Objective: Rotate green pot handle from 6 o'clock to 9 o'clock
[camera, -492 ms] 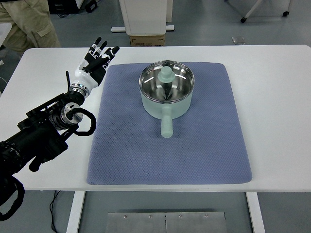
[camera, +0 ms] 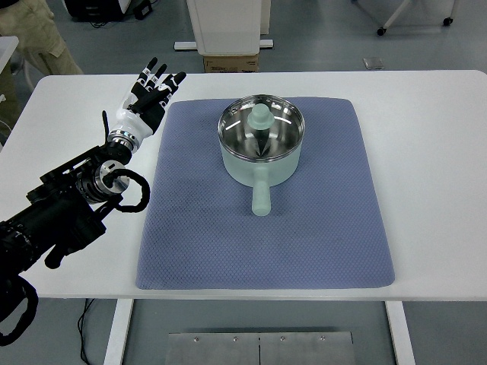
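A green pot with a glass lid is seen on the far half of a blue mat, its handle pointed to 6 o'clock. The left hand is held over the white table, well apart from the pot, fingers spread and empty.

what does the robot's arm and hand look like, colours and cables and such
Only the left arm shows: bulky black segments with black cable loops curving out near the wrist, and a silver metal ring joint at the wrist. The left hand has a white back and palm shell with black jointed fingers carrying white segments.
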